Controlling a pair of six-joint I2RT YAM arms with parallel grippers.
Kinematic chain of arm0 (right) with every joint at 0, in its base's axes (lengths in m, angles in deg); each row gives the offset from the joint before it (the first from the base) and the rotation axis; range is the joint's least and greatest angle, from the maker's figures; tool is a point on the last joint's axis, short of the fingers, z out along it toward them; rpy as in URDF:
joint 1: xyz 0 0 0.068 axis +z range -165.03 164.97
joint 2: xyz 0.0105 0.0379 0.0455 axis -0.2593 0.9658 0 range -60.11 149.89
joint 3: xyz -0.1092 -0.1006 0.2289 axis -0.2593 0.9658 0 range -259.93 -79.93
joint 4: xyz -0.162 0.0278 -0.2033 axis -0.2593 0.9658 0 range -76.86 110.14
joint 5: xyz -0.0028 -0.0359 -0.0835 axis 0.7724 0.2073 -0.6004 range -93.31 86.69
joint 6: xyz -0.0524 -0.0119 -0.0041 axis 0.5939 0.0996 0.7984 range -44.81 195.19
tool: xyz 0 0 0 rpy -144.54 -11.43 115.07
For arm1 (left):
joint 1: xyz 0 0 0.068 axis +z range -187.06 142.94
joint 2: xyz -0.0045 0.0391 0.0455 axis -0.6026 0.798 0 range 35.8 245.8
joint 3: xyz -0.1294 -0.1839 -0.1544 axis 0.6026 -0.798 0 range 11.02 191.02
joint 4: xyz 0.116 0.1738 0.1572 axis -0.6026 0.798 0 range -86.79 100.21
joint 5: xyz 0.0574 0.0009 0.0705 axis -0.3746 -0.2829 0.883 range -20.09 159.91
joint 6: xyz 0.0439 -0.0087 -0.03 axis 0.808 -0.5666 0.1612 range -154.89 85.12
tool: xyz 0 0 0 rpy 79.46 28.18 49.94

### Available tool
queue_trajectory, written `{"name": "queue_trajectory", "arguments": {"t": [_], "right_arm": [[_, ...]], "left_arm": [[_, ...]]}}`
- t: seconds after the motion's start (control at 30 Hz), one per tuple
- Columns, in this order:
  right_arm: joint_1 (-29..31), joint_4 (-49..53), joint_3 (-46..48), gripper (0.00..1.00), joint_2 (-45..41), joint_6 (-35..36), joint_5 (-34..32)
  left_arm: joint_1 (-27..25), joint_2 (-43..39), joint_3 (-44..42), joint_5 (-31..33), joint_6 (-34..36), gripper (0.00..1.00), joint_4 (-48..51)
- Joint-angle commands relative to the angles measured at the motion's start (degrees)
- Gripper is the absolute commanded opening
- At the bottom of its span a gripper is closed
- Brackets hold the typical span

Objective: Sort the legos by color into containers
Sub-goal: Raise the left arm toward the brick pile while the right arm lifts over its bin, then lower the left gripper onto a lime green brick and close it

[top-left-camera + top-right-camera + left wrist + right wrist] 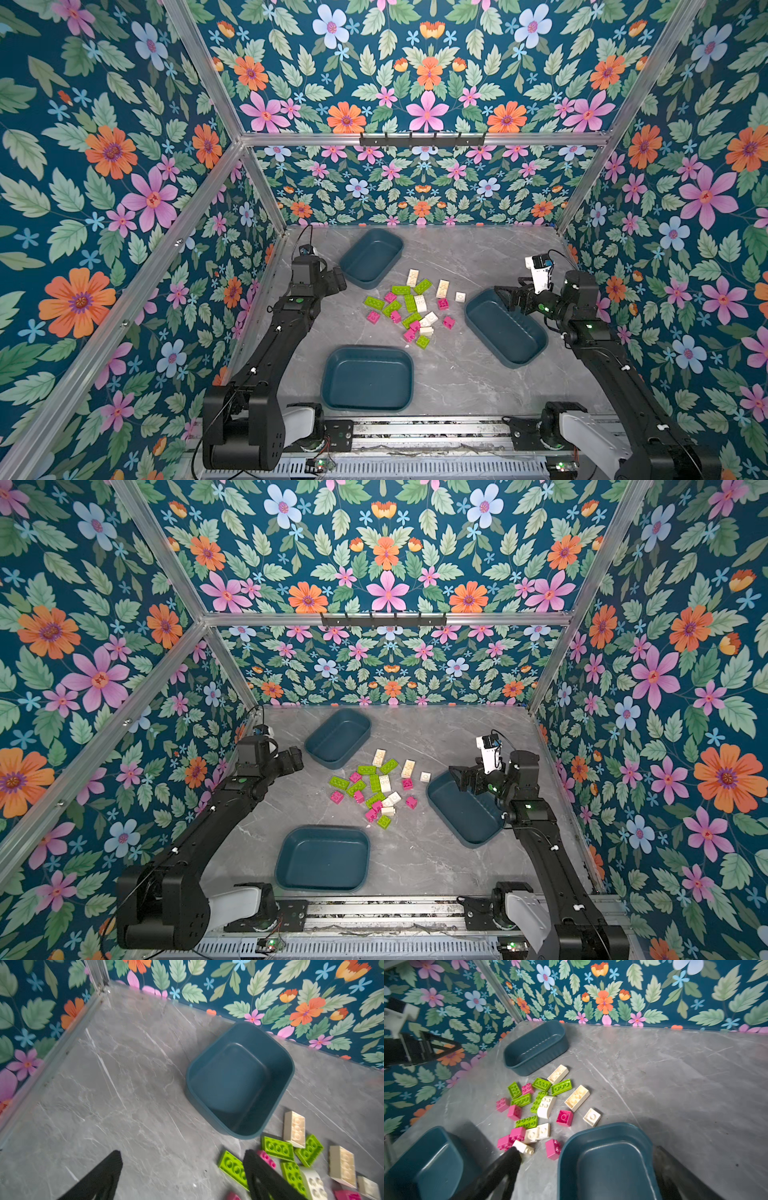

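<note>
We find the legos [409, 302] in a loose heap on the grey marbled table [457, 374], a little right of the middle in the lower half of both top views. They are lime green, magenta and cream bricks, many touching or overlapping, with one small cream square [460, 296] lying apart at the heap's right edge. Three dark teal containers stand around the heap, and we can see the bare floor of each. The far container [371, 257] sits above and left of the heap, its nearest corner just beside the uppermost cream brick. The near container [368, 378] sits below and left, close to the metal rail [415, 432] along the bottom of the frame. The right container [505, 328] lies slanted to the heap's right. The left gripper [182, 1153] hangs left of the heap, beside the far container's lower left side in both top views. In the left wrist view its black fingers [112, 1165] stand spread wide with bare table and, by the right finger, parts of a lime green and a magenta brick in view between them, so we call it open and empty. The right gripper [505, 297] hangs over the upper end of the right container and points toward the heap. In the right wrist view its fingers [506, 1165] are likewise spread wide, one to either side of that container's end, and they grip nothing.
</note>
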Motion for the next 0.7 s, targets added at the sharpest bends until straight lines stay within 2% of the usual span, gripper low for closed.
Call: {"name": "queue_trajectory", "arguments": {"t": [0.0,0.13,0.37,0.67], "right_arm": [[1.2,7.7,-1.8,0.99,0.0,0.7,5.9],[3.8,11.4,-3.6,0.99,0.9,1.0,7.4],[7.4,10.8,-5.2,0.98,4.3,0.0,8.0],[7.7,11.4,-6.3,0.99,6.5,0.1,8.1]], "left_arm": [[-2.1,0.4,1.0,-0.6,-7.9,0.94,7.7],[-5.1,1.9,2.7,2.3,-15.4,0.93,10.2],[-11.9,7.8,6.5,9.1,-26.8,0.93,14.3],[-20.6,16.9,12.1,15.5,-39.8,0.78,18.9]]}}
